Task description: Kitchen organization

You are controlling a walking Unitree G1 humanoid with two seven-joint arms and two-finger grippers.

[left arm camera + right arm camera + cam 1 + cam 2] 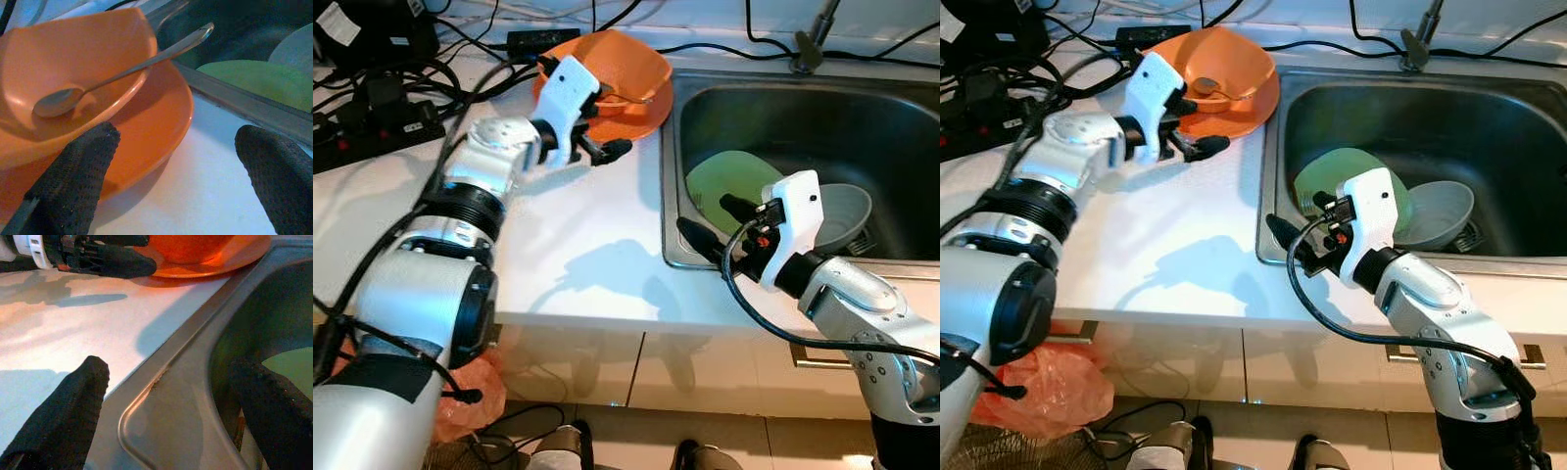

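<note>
White counter (578,245) with a steel sink (677,211) set into its right side. At the back of the counter, just beside the sink's left rim, an orange plate (641,119) carries an orange bowl (626,61); a metal spoon (122,73) lies in the bowl, its scoop on the bowl's floor and its handle reaching out over the rim toward the sink. The left pincer (604,129) is at the near edge of the plate, its two black fingers (78,171) spread apart and holding nothing, one finger over the plate's rim, the other over bare counter. The right pincer (717,223) is at the sink's front left corner, likewise open and empty, one finger over the counter side of the steel rim and the other over the basin. Inside the basin lie a green plate (729,181) and, to its right, a grey bowl (842,211). A black power strip (372,137) and tangled cables (421,78) occupy the counter's back left.
</note>
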